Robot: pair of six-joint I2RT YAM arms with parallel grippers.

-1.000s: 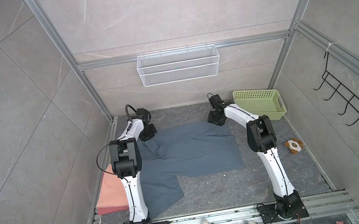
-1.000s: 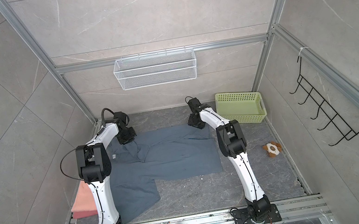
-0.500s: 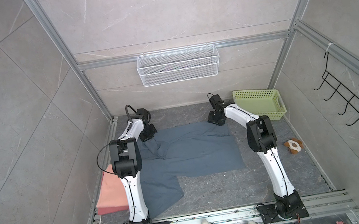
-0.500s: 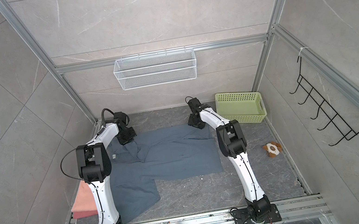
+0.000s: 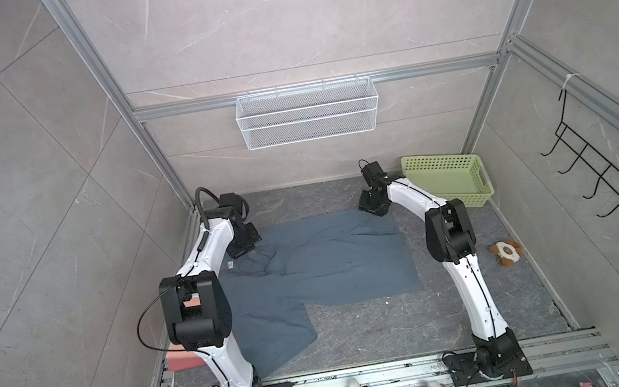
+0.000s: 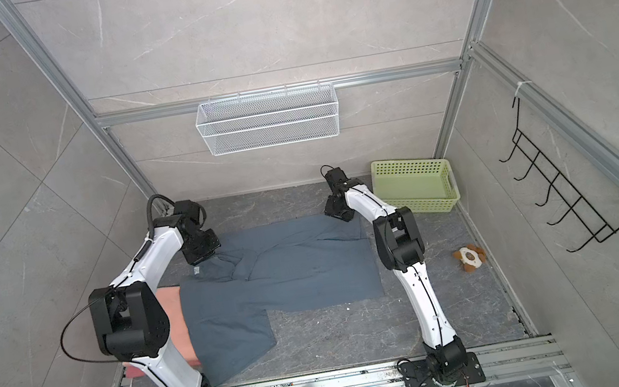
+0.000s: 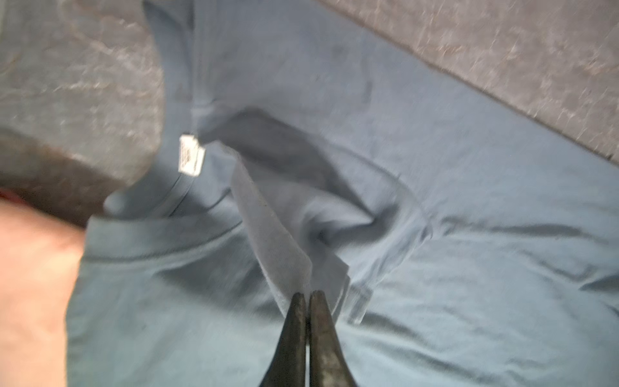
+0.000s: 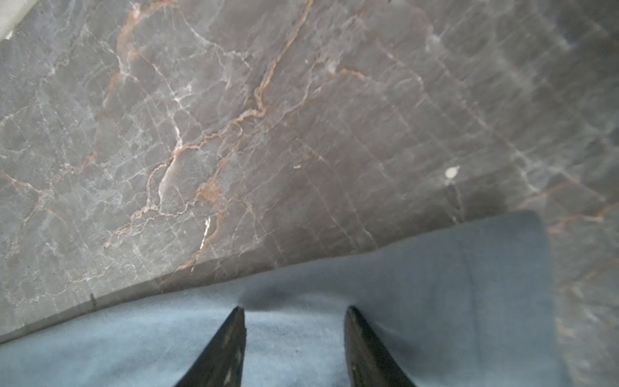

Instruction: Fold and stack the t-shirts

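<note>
Slate-blue t-shirt (image 5: 332, 266), spread on table (image 5: 363, 333): left fingers (image 7: 294, 335) pinched shut on a raised fold near collar; right fingers (image 8: 224, 348) parted over its far edge.

Grey marble floor (image 5: 364, 337), pale tiled walls (image 5: 272, 19)

Slate-blue t-shirt (image 5: 324, 268) lies spread, rumpled near collar, overlapping salmon-pink shirt (image 6: 174, 304).

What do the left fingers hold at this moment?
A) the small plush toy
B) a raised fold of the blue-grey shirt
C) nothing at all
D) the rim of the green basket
B: in the left wrist view the left fingers are shut on a raised fold of the blue-grey shirt.
</note>
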